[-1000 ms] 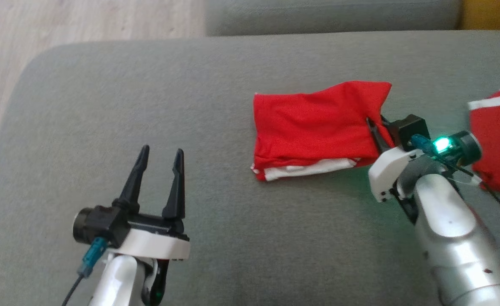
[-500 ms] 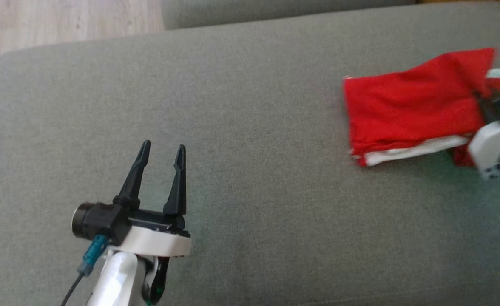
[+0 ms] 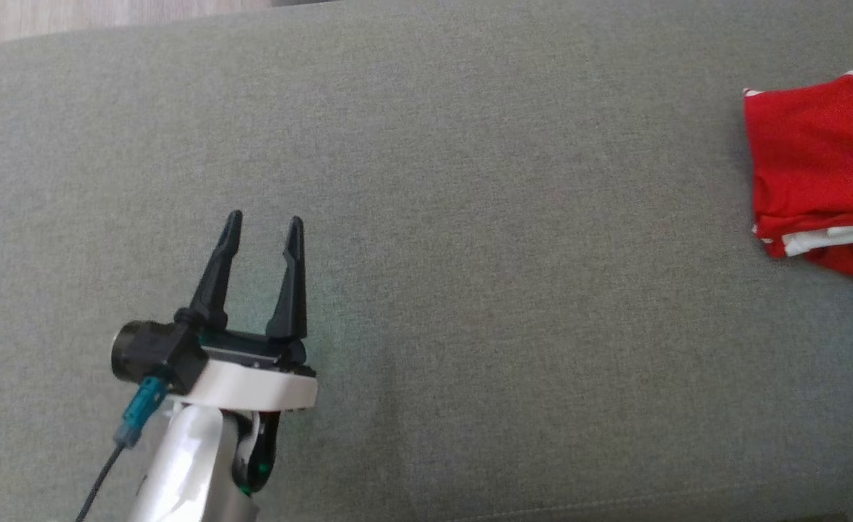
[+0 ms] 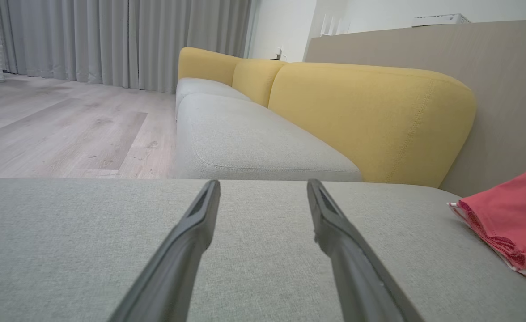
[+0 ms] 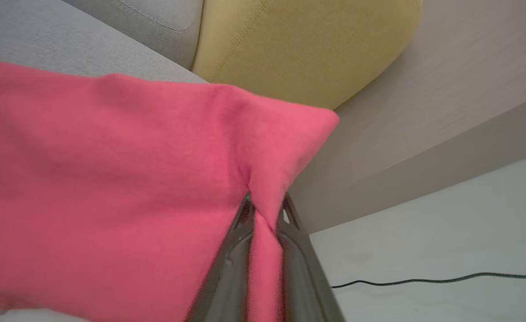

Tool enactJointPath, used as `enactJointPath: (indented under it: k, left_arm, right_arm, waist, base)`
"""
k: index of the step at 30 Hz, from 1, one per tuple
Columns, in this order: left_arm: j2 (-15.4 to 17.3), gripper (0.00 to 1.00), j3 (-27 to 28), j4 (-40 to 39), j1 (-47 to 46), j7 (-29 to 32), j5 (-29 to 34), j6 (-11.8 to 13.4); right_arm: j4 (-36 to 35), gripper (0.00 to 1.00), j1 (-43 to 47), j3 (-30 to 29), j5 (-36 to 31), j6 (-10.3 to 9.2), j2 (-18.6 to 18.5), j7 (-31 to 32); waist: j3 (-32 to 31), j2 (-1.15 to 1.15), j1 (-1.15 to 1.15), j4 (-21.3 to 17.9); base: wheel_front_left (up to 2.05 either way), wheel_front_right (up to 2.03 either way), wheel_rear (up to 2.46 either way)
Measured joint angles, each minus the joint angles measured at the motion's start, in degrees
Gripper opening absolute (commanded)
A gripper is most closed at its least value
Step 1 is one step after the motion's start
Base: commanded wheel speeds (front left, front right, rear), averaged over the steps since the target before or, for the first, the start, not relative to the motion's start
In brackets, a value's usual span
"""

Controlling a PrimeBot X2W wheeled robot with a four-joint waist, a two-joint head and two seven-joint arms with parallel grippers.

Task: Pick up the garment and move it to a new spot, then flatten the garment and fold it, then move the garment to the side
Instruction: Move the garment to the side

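Garment (image 3: 818,159) count: two. Both are red with a white edge, folded, and they are over the gray sofa seat (image 3: 470,304) at the far right side of the head view. Gripper count: two. The left gripper (image 3: 265,219) hangs over the bare seat, well apart from the garments. Its two fingers are spread wide with nothing between them. The right gripper (image 5: 265,199) is almost pressed together and pinches one corner of one garment, which is pulled up into a point.
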Motion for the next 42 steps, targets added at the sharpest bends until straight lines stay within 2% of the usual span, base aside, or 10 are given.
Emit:
enactJointPath:
  k: [5, 9, 10, 11, 16, 20, 26, 31, 34, 42]
  left_arm:
    - [0.0, 1.00, 0.6, 0.1, -0.7, 0.0, 0.3, -0.5]
    - [0.0, 1.00, 0.7, 0.4, -0.7, 0.0, 0.4, -0.5]
    - [0.0, 1.00, 0.7, 0.5, -0.7, 0.0, 0.4, -0.5]
    - [0.0, 1.00, 0.7, 0.6, -0.7, 0.0, 0.4, -0.5]
    - [0.0, 1.00, 0.8, 0.9, -0.7, 0.0, 0.4, -0.5]
    - [0.0, 1.00, 1.0, 1.1, -0.6, 0.0, 0.4, -0.5]
    - [0.0, 1.00, 1.2, 1.1, 0.0, 0.0, 0.3, -0.5]
    - [0.0, 1.00, 1.3, 1.0, 1.7, 0.0, 0.2, -0.4]
    - [0.0, 1.00, 1.3, 1.0, 3.4, 0.0, 0.2, -0.4]
    - [0.0, 1.00, 1.5, -0.2, 5.9, 0.0, 0.2, 0.2]
  right_arm:
    - [0.4, 0.00, 0.0, -3.6, -1.3, 0.00, 0.3, 0.0]
    - [0.2, 0.00, 0.0, -6.8, -2.2, 0.00, 2.0, 0.0]
    - [0.0, 0.36, 0.1, -7.5, -2.7, 0.00, 2.5, 0.0]
    - [-0.3, 1.00, 0.1, -8.4, -3.2, 0.00, 2.9, 0.0]
    - [-2.7, 1.00, 1.2, -12.2, -4.9, 0.00, 5.1, -0.8]
    - [-5.6, 1.00, 1.5, -12.8, -5.4, 0.00, 8.1, -2.0]
    - [-13.2, 1.00, 2.9, -11.3, -2.3, 0.00, 17.4, -5.7]
    - [-20.2, 1.00, 7.8, -7.7, 2.7, 0.00, 26.5, -9.2]
    - [-23.0, 1.00, 11.5, -5.4, 5.6, 0.00, 30.5, -10.7]
    - [-24.8, 1.00, 19.6, -2.4, 15.9, 0.00, 31.6, -15.9]
  waist:
    - [0.9, 0.00, 0.00, -0.1]
    - [1.1, 0.00, 0.00, -0.2]
    - [1.0, 0.00, 0.00, -0.2]
    - [1.0, 0.00, 0.00, -0.2]
    - [0.1, 0.00, -0.01, -0.1]
    - [-1.1, 0.00, -0.01, -0.1]
    - [-3.9, 0.00, -0.01, 0.0]
    - [-6.9, 0.00, -0.01, 0.4]
    - [-8.7, 0.00, -0.01, 0.7]
    - [-11.3, 0.00, -0.02, 2.1]
  base:
    - [0.00, 0.00, 0.00]
    - [0.00, 0.00, 0.00]
    - [0.00, 0.00, 0.00]
    - [0.00, 0.00, 0.00]
    - [0.00, 0.00, 0.00]
    - [0.00, 0.00, 0.00]
    - [0.00, 0.00, 0.00]
    - [0.00, 0.00, 0.00]
    - [0.00, 0.00, 0.00]
    - [0.00, 0.00, 0.00]
